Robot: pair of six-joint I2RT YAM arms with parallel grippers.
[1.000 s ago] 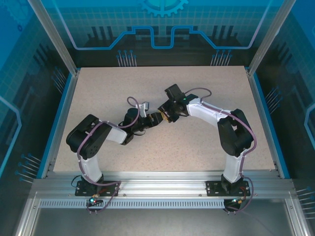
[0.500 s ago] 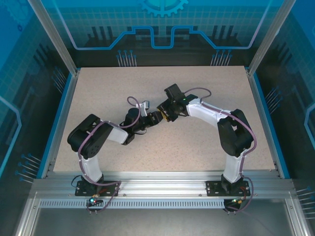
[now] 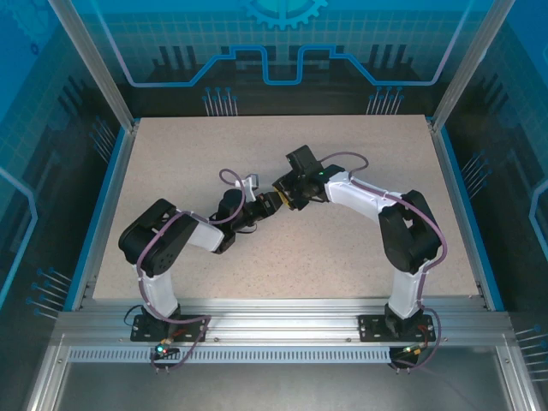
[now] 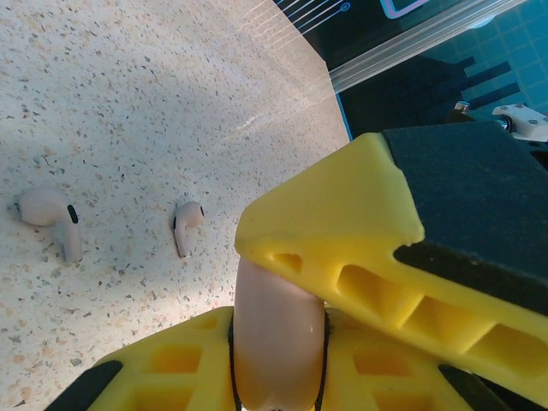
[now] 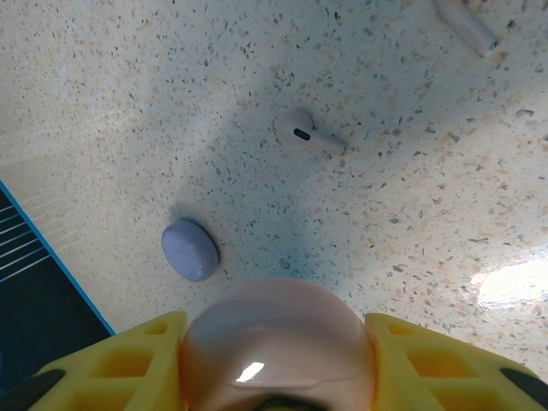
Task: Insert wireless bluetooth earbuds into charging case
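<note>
A round pale pink charging case (image 5: 276, 338) sits between the yellow fingers of my right gripper (image 5: 276, 360), which is shut on its sides. In the left wrist view the same case (image 4: 278, 330) shows edge-on, and my left gripper (image 4: 278, 368) is shut on that thin edge. One yellow finger (image 4: 342, 244) of the right gripper crosses just above it. Both grippers meet over the table's middle, left (image 3: 271, 206) and right (image 3: 288, 195). Two pale pink earbuds (image 4: 51, 218) (image 4: 185, 224) lie on the table beyond them, apart from the case. The right wrist view shows one earbud (image 5: 308, 134) and the stem of another (image 5: 467, 26).
A small round purple case (image 5: 190, 250) lies shut on the speckled table (image 3: 360, 145), to the left of the held case. The table's blue rim (image 3: 452, 188) and the enclosure's glass walls bound the area on all sides.
My left gripper has closed its fingers onto the pink case's edge and edged slightly toward the right gripper. The right arm has stayed put, holding the case.
</note>
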